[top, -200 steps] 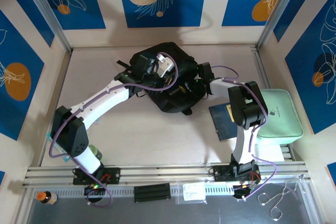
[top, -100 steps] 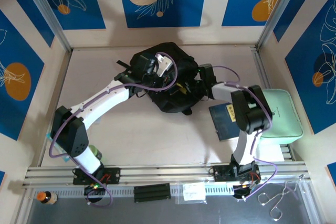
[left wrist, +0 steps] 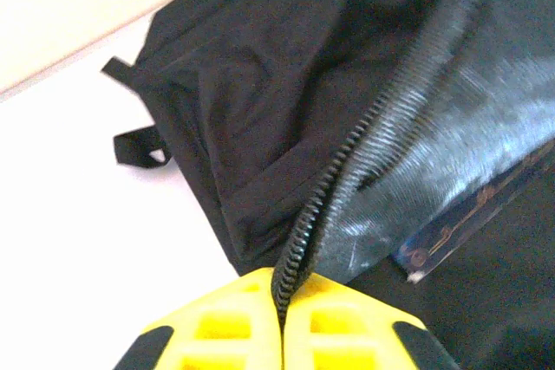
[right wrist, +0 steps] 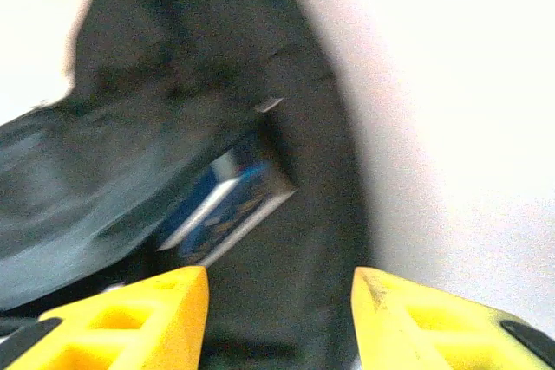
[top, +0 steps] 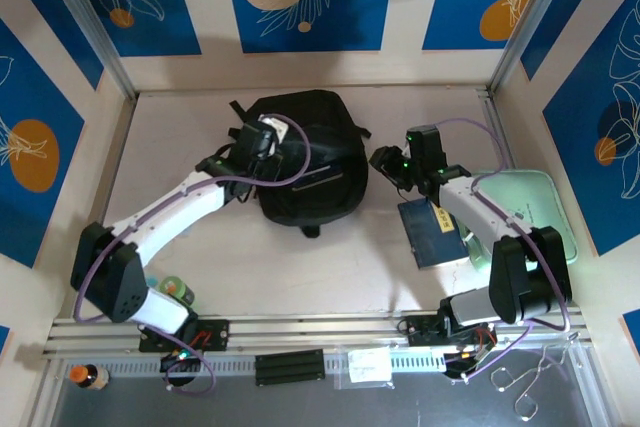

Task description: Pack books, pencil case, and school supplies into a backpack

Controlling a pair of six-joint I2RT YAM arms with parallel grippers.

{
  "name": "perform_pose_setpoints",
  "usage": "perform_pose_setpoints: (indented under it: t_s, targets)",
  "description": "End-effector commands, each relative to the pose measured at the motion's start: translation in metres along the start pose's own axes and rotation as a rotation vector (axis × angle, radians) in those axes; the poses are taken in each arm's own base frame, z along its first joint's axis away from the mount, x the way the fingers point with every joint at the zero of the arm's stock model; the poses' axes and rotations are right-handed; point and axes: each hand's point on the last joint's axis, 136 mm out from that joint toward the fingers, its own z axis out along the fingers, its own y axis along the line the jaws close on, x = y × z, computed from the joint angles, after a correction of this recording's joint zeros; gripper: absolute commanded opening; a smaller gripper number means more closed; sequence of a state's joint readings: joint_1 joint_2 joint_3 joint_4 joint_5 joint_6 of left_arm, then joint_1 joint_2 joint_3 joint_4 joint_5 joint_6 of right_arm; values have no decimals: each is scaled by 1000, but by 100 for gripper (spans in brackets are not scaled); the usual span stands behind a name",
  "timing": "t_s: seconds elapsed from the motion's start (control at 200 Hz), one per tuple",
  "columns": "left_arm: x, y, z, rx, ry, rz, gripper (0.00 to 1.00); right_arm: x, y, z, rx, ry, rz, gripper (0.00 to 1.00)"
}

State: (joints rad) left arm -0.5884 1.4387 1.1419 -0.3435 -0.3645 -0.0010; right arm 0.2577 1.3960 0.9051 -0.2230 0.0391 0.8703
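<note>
Lower right of top view: dark blue book (top: 432, 230) flat on worktop (top: 200, 247), beside mint green box (top: 535, 222). Further up, right fingers (top: 381, 159) spread apart, holding nothing, just right of black backpack (top: 320, 172). Left fingers (top: 270, 133) clenched on backpack's zip edge, at upper left of bag. Backpack lying mid-worktop, centre of frame. In right wrist view, second book (right wrist: 227, 205), blue, partly inside backpack opening, blurred.
</note>
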Motion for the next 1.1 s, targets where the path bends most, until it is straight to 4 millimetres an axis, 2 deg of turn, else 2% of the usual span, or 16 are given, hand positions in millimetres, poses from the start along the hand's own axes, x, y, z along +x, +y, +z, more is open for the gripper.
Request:
perform_pose_setpoints:
  t_s: [0.0,0.045,0.11,0.205,0.375,0.49,0.61,0.775,0.875,1.005,1.095]
  targets:
    - [-2,5,-20,27,-54,-47,36,6,-51,-12,237,9,3,50]
    - [1,-5,-25,98,-63,-46,49,10,-66,-13,276,22,39,51]
    - [3,-15,-32,163,-92,-45,57,17,-85,-13,307,42,99,50]
    - [3,-15,-39,180,-133,-52,67,27,-105,-11,335,69,170,50]
    - [-14,-23,-44,232,-175,-74,76,37,-124,-6,387,97,231,56]
    - [-23,-32,-37,273,-166,-121,78,42,-133,4,386,118,280,57]
    - [-31,-46,-30,335,-164,-172,80,40,-135,13,372,123,305,57]
    - [-44,-74,-17,433,-141,-241,83,32,-126,30,340,135,324,56]
    - [-51,-92,-7,480,-103,-305,83,20,-115,46,318,128,331,56]
    - [-63,-118,6,557,-17,-423,84,6,-110,76,308,142,365,54]
    - [-68,-142,13,611,32,-453,85,-16,-97,87,293,108,321,51]
